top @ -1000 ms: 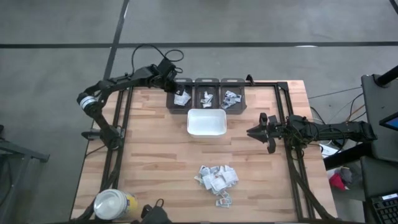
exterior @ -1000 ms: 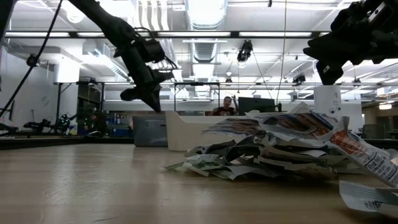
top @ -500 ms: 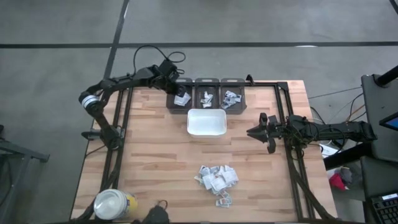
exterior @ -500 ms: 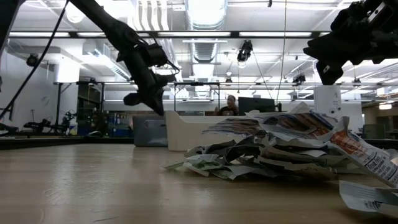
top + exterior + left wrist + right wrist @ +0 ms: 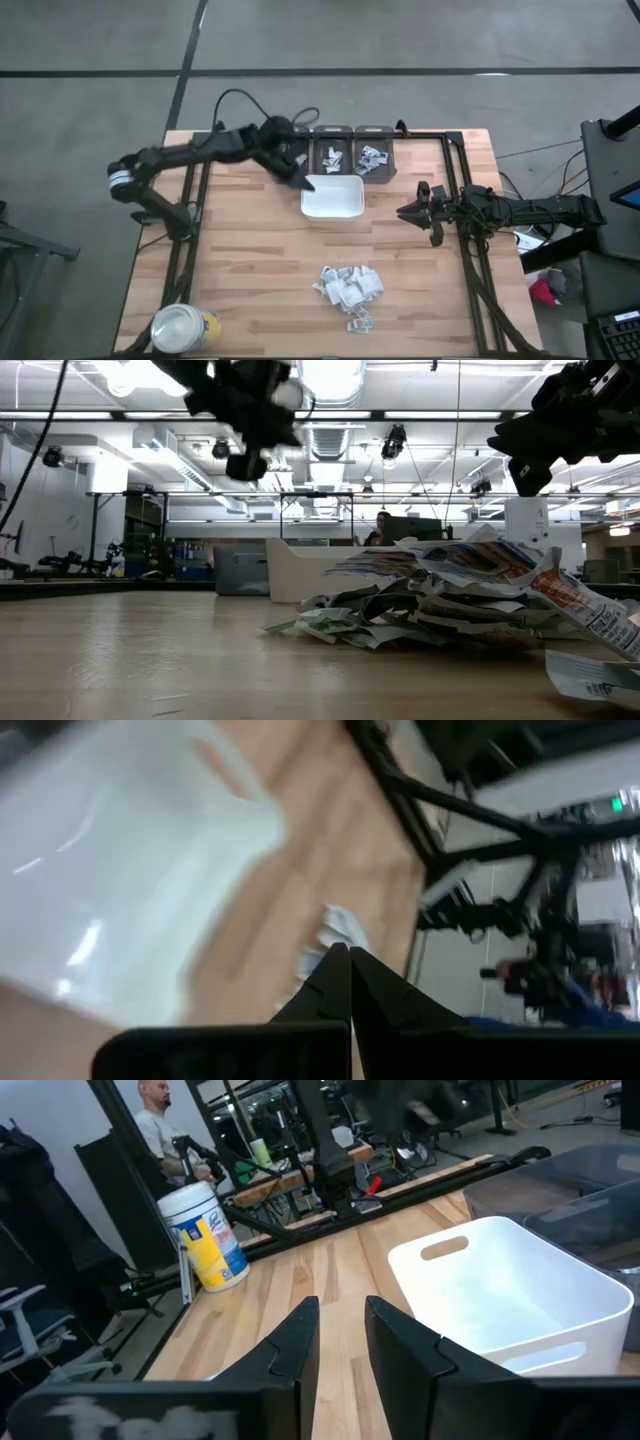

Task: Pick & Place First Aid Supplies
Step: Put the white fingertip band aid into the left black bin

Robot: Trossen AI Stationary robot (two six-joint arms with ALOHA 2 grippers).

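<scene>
Even, bright overhead light is cast on the worktop (image 5: 250, 260) in the high view, with only faint shadows. In the low view, glare is produced by ceiling lamps (image 5: 330, 375), and the left arm (image 5: 245, 405) is smeared by motion blur. The left wrist view is blurred throughout; the white tray (image 5: 110, 870) is washed out. The right wrist view is sharp, softened only at its near fingers (image 5: 290, 1345).

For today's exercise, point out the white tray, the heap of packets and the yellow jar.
white tray (image 5: 332, 211): high view, front rim.
heap of packets (image 5: 349, 287): high view, middle of the heap.
yellow jar (image 5: 177, 327): high view, white lid.
</scene>
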